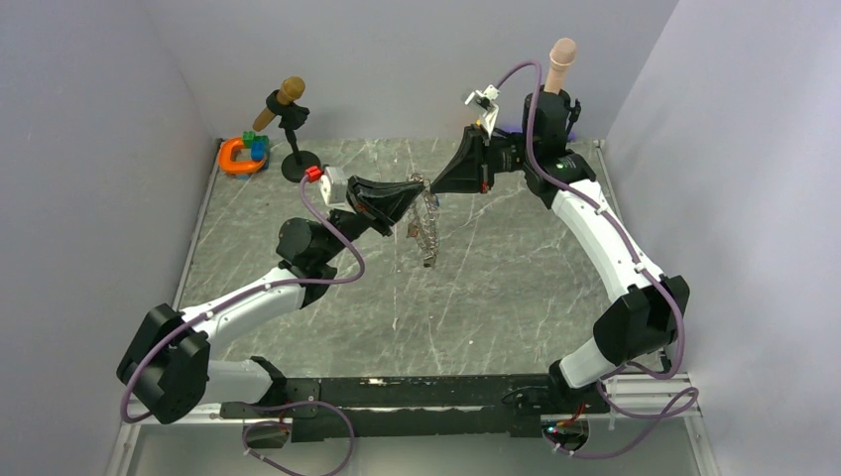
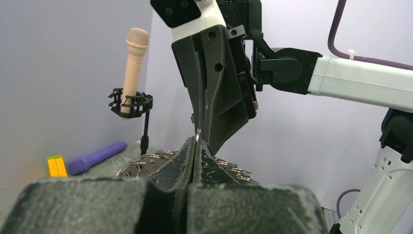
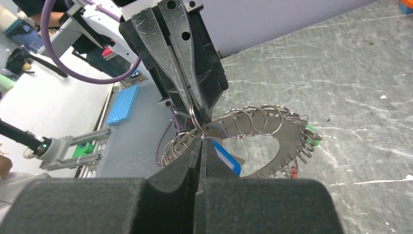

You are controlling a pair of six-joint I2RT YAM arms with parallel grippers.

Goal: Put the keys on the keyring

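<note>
In the top external view, you had the left gripper (image 1: 415, 188) and the right gripper (image 1: 438, 184) brought tip to tip above the middle of the far part of the marble table (image 1: 516, 297). The keyring (image 1: 428, 230) hung from that meeting point, clear of the table, on edge and slightly tilted. The orange C-shaped toy (image 1: 236, 157) lay at the far left corner, beside a microphone on a stand (image 1: 281, 104), both well apart from the grippers. In the left wrist view, the left fingers were pressed fully together, with a small wire loop of the keyring pinched at their tips. The right gripper's fingers came down onto that same spot from above, closed. More loops of the rim fanned out to either side behind the fingers. A second microphone (image 2: 134, 63), a purple cylinder (image 2: 97, 157) and a yellow block (image 2: 57, 165) stood or lay at the left in the background. In the right wrist view, the right fingers were closed with no gap between them, their tips against the rim of the keyring where the left gripper held its loop. Whether they gripped the loop or the plate itself could not be told. The keys (image 3: 228, 162) hung on the ring: a blue head just beside the right fingers, with green and red heads at the far rim.
</note>
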